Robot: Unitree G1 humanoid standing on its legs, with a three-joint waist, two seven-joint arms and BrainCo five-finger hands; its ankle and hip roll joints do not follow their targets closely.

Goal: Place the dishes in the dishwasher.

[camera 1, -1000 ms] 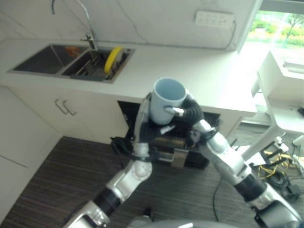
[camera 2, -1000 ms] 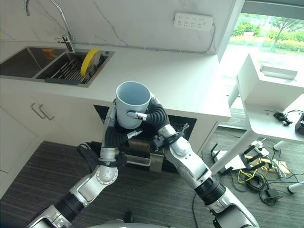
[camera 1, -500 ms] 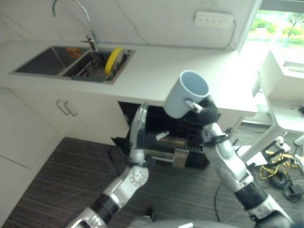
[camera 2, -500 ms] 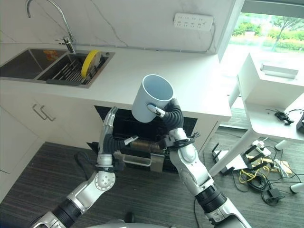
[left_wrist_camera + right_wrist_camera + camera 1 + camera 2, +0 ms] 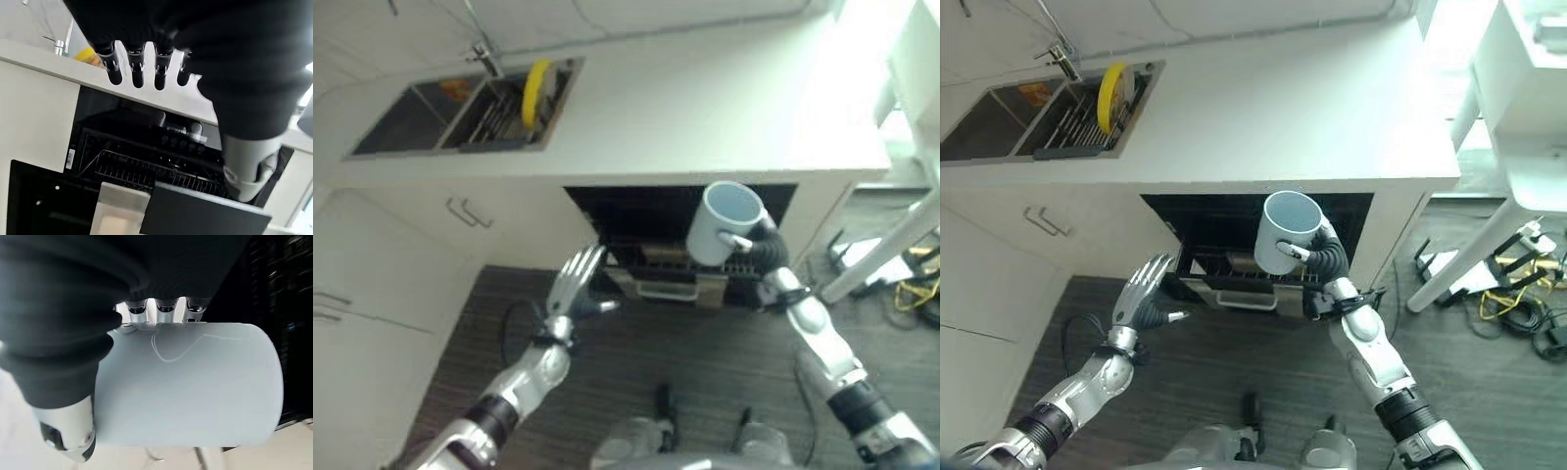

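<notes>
- Since a second ago the left hand point(image 5: 1141, 291) has let go of the mug point(image 5: 1287, 231) and dropped away to the robot's left, and the head camera now looks more steeply down at the counter and floor.
- Only the right hand point(image 5: 1324, 257) holds the pale blue mug now, fingers and thumb curled round its wall, as the right wrist view confirms with the mug point(image 5: 188, 387) pressed against the fingers.
- Mug is held in the air, mouth up and slightly tilted, in front of the open dishwasher point(image 5: 1234, 220) and above its pulled-out rack point(image 5: 1234, 279).
- Left hand hangs over the dark striped floor point(image 5: 1234, 352), fingers straight and spread, holding nothing; its wrist view looks past the fingertips point(image 5: 137, 73) into the dishwasher's wire rack point(image 5: 146, 171).
- White counter point(image 5: 1263, 117) runs above the dishwasher.
- At the counter's far left a sink point(image 5: 999, 122) holds a drying rack with a yellow plate point(image 5: 1112, 86) standing on edge, well apart from both hands; a tap point(image 5: 1060, 57) stands behind it.
</notes>
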